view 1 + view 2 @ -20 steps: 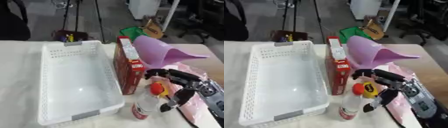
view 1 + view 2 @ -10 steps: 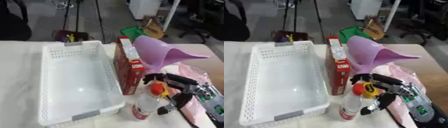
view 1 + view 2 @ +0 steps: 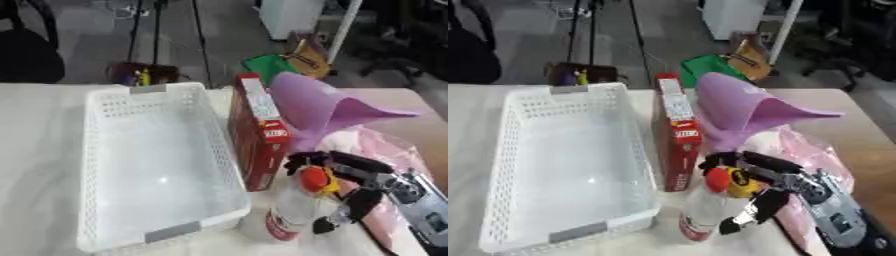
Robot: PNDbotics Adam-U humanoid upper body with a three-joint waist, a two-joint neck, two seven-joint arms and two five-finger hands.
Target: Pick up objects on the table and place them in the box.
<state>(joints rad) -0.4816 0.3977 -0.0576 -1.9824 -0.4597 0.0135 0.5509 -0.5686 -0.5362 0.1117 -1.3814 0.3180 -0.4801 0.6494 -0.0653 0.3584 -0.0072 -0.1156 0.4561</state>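
A clear bottle (image 3: 289,215) with a red cap and a red label stands near the table's front edge, just right of the white basket (image 3: 105,165). My right hand (image 3: 773,184) comes in from the lower right and sits at the bottle's top, fingers open behind its cap and thumb hanging beside its body. A red box (image 3: 255,130) stands upright on its long edge against the basket's right wall. A purple funnel (image 3: 319,107) lies behind my hand, and a pink packet (image 3: 385,155) lies under my forearm. The basket holds nothing. My left hand is out of sight.
The table's far edge runs close behind the funnel. Beyond the far edge are a green bin (image 3: 271,65), a tripod's legs (image 3: 166,35) and a small dark container (image 3: 140,75) on the floor. Bare tabletop lies left of the basket.
My right hand has drawn slightly toward the front and sunk a little at the bottle's top. The basket, box and funnel have stayed put.
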